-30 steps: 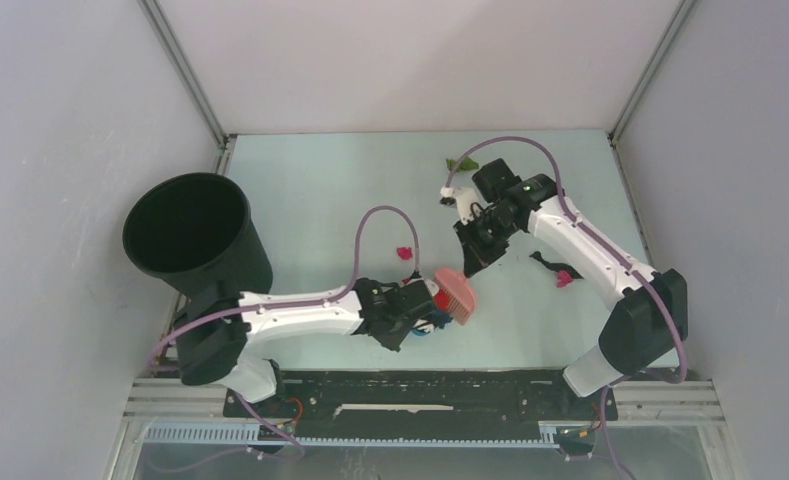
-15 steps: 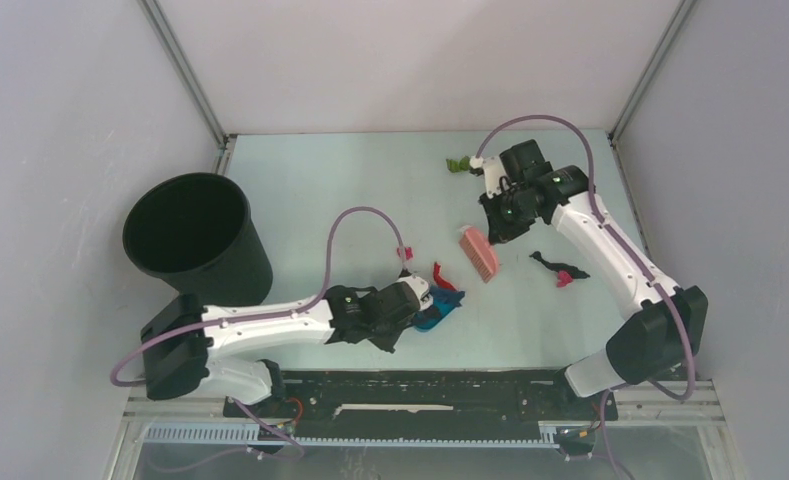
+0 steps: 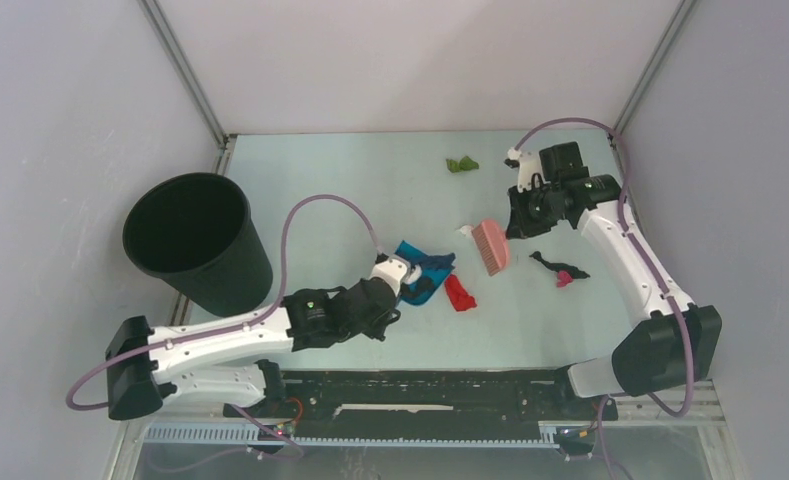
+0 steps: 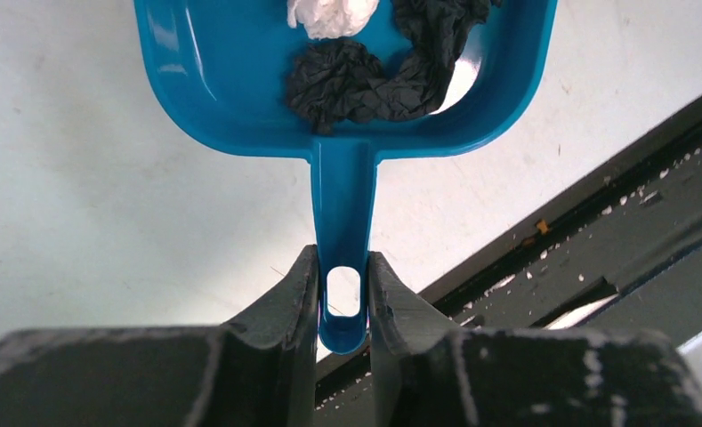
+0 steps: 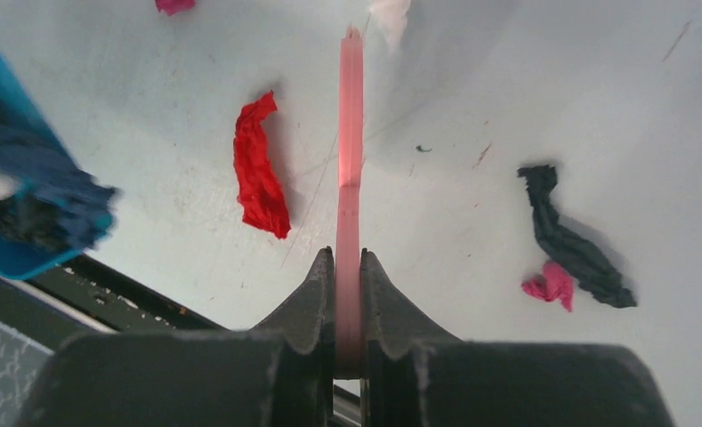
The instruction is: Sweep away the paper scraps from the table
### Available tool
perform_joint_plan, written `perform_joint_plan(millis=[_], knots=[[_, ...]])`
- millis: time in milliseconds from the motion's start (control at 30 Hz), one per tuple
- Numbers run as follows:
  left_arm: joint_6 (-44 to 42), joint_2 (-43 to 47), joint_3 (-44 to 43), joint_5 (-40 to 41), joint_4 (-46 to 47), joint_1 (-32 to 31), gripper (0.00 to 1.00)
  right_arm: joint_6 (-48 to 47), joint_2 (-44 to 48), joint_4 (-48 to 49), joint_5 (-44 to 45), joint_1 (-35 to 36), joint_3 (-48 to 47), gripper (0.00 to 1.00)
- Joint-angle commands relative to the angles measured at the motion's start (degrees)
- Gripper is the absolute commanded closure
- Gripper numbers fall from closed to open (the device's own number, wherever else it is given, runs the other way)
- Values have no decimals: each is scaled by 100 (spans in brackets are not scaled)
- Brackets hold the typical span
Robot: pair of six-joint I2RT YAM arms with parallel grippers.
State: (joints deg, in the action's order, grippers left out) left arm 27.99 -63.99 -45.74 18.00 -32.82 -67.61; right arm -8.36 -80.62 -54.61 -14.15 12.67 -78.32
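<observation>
The left gripper is closed narrowly on the handle of the blue dustpan, its two fingers pinching the handle at its hanging hole. The pan is held up off the table near the black rail. Inside the pan sit a piece of crumpled black paper and a white bit. The right wrist view also shows a dark blue scrap bunched at the pan's open mouth. The right gripper is nearly shut, clamping the thin handle of the pink brush, which points straight away from the fingers. From above, the brush is to the right of the dustpan, with the right gripper at its far right end. Whether the bristles touch the table cannot be told. A red scrap lies on the table just beside the pan's right side, on the near side of the brush. A small white scrap sits right at the brush's far tip. To the right of the brush a long black scrap lies with a magenta scrap touching its near end. A green scrap rests well apart near the table's far edge. A black bin stands at the table's left side, away from the left gripper.
</observation>
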Motion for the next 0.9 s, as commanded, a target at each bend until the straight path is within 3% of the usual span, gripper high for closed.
perform_joint_plan(millis=[0, 167, 400, 867], knots=[[174, 401, -184, 870, 187, -12, 100, 43, 288, 366, -902, -171, 389, 100], [463, 347, -950, 1476, -871, 130, 100, 72, 447, 791, -1013, -277, 1015, 100], [933, 947, -1445, 1389, -1608, 872, 100, -20, 399, 1153, -1572, -460, 1492, 100], [1074, 1709, -2839, 1507, -2789, 2221, 100, -147, 377, 1268, -1629, -550, 1727, 100]])
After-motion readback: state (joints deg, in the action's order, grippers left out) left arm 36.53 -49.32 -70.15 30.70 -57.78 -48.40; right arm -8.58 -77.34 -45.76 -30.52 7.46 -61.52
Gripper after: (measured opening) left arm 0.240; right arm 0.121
